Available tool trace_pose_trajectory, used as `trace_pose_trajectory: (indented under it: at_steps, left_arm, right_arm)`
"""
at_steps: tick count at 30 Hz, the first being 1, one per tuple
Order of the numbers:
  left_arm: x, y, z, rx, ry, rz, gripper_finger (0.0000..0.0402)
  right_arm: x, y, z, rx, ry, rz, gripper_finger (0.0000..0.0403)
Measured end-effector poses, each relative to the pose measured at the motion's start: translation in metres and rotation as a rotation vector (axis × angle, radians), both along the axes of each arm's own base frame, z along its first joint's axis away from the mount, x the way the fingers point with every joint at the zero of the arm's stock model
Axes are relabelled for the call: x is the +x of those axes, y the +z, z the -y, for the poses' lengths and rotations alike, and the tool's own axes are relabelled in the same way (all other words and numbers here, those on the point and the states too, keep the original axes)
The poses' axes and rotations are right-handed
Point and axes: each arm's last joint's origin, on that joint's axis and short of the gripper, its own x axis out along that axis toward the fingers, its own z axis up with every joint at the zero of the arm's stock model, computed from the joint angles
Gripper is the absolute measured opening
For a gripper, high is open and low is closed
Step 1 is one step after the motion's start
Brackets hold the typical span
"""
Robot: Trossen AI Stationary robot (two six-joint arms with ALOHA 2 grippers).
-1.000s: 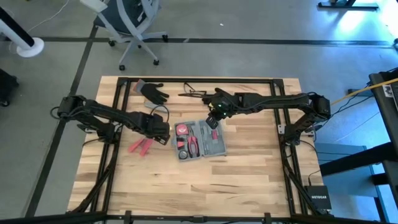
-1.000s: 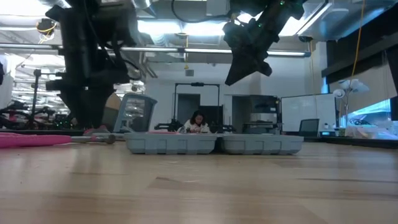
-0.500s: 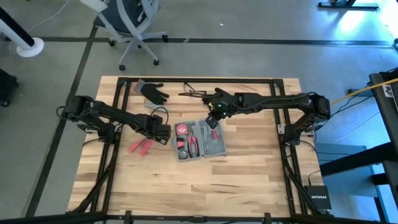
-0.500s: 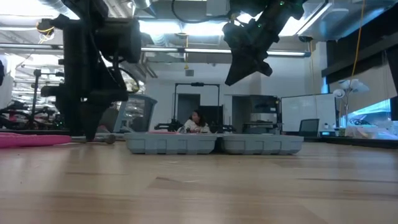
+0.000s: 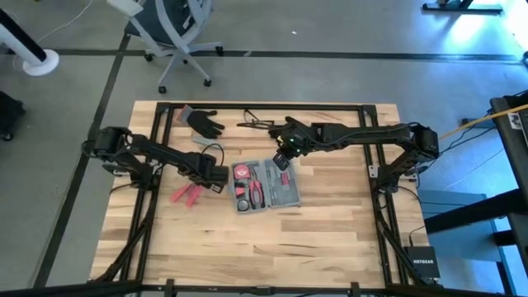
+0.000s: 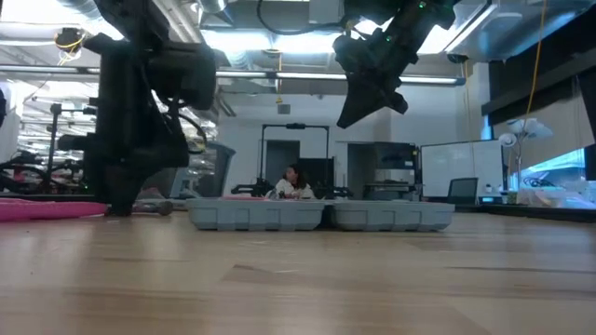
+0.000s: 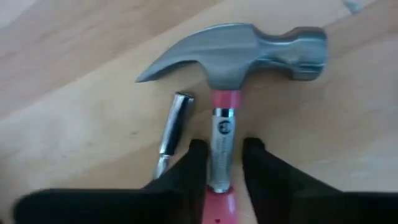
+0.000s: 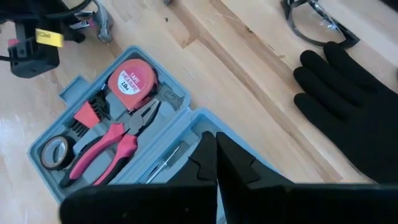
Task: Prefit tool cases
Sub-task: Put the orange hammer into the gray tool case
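Hammer [image 7: 233,59] fetching looks to be the step in hand: the left gripper [image 7: 225,163] is down at the tabletop [image 5: 330,223], its jaws set on either side of the hammer's neck just below the steel head, close against it. Whether they are fully clamped on it I cannot tell. A small chrome socket-like piece [image 7: 171,127] lies just beside the handle, apart from the fingers.

The tool case [image 5: 266,187] lies open and flat near the middle of the tabletop, just to the right of the left gripper in the high view. Its halves already carry a red tape measure [image 8: 132,78], pink-handled pliers [image 8: 109,146] and a roll of tape [image 8: 55,151]. More loose pink-handled tools [image 5: 186,194] rest on the wood left of the case.

The right gripper [image 8: 219,163] hangs above the far edge of the case, jaws together and holding nothing, with a black glove [image 8: 354,106] and safety glasses [image 8: 317,25] on the tabletop beyond it.

By my judgement the next move calls for a firm grip on the neck, a clean lift clear of the chrome piece, and a carry across to the case, turning the hammer so it lines up with an empty moulded slot.
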Motion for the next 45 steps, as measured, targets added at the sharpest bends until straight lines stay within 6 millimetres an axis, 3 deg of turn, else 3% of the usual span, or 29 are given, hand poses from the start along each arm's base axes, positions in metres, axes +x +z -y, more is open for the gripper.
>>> trace_pose_trajectory:
  at_steps: [3, 7, 12, 18, 22, 29, 34, 37, 45]
  left_arm:
    - [0.003, 0.0, -0.002, -0.02, -0.028, 0.011, 0.0023]
    - [0.008, 0.019, -0.004, 0.035, -0.013, 0.077, 0.0022]
    - [0.005, 0.049, -0.009, 0.108, 0.012, 0.205, 0.0019]
    - [0.001, 0.069, -0.009, 0.136, 0.078, 0.337, 0.0019]
    - [0.01, 0.08, -0.007, 0.131, 0.107, 0.484, 0.0019]
    - [0.055, 0.105, -0.003, 0.119, 0.128, 0.861, 0.0019]
    - [0.087, 0.091, -0.009, 0.083, 0.163, 0.903, 0.0019]
    - [0.102, 0.095, -0.009, 0.083, 0.152, 0.949, 0.0019]
    - [0.098, 0.101, -0.001, 0.091, 0.106, 0.922, 0.0019]
  right_arm:
    - [-0.002, 0.003, -0.002, -0.002, 0.006, 0.007, 0.0]
    - [-0.018, 0.024, -0.005, -0.045, 0.002, 0.031, 0.0]
    - [-0.054, 0.047, -0.01, -0.034, -0.002, -0.033, 0.0]
    - [-0.088, 0.053, -0.025, 0.008, -0.059, -0.161, 0.0]
    - [-0.104, 0.025, -0.043, 0.113, -0.1, -0.285, 0.0]
    - [-0.12, -0.042, -0.084, 0.258, -0.199, -0.342, 0.0]
    - [-0.129, -0.045, -0.099, 0.256, -0.246, -0.316, 0.0]
    - [-0.134, -0.049, -0.097, 0.226, -0.351, -0.29, 0.0]
    - [-0.114, -0.084, -0.092, 0.295, -0.513, 0.039, 0.0]
